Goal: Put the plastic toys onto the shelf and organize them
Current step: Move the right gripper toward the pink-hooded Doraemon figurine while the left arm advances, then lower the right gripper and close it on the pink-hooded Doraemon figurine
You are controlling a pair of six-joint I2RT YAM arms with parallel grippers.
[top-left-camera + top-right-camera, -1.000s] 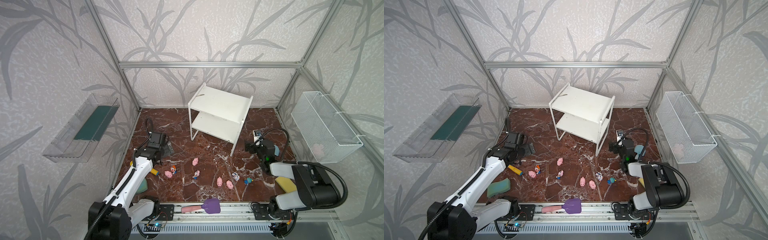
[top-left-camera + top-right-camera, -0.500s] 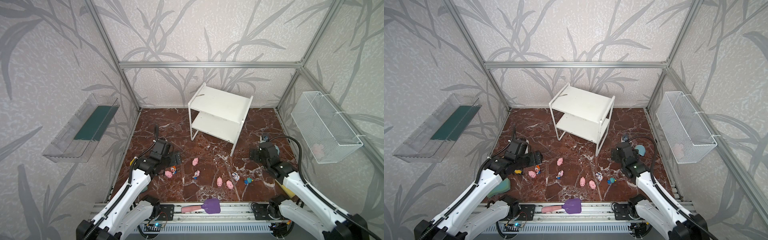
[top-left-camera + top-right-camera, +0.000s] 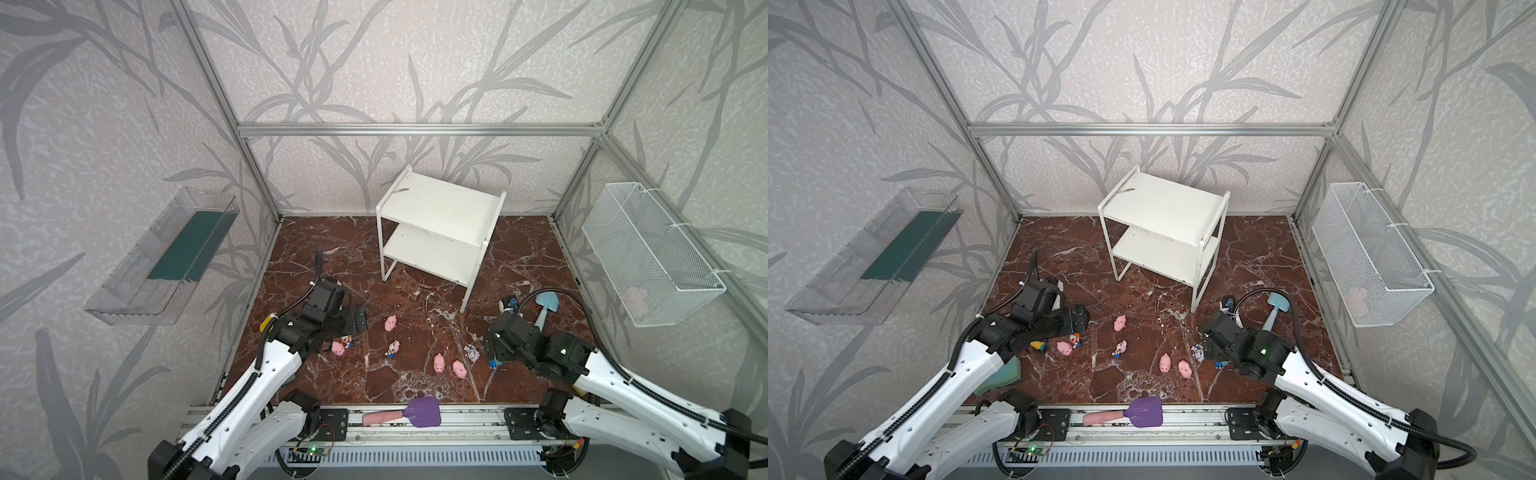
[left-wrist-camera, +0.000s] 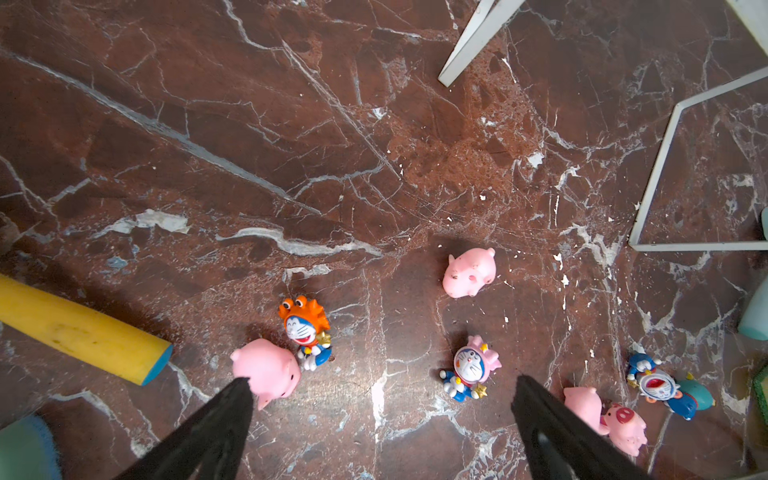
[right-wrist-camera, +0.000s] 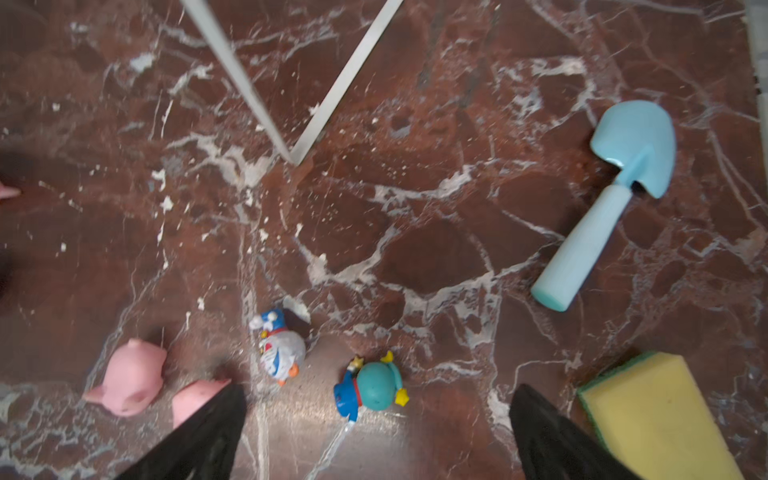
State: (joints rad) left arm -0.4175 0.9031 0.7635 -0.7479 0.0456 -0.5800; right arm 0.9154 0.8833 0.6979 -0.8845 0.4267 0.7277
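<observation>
**Over the toys, both tools wide open**

Across the marble table (image 3: 519, 249) the white shelf (image 3: 440, 208) stands at the back, both boards bare. The toys (image 3: 390, 322) lie scattered in front of it. The left tool (image 4: 382, 384) and right tool (image 5: 378, 390) hang low over them, jaws spread wide, gripping nothing. The right tool looks better placed: the teal-hatted figurine (image 5: 376, 386) lies on its side between the fingers, its long axis running finger to finger, so a wrist turn may help. The left tool has a pink pig (image 4: 268, 370) beside one finger.
</observation>
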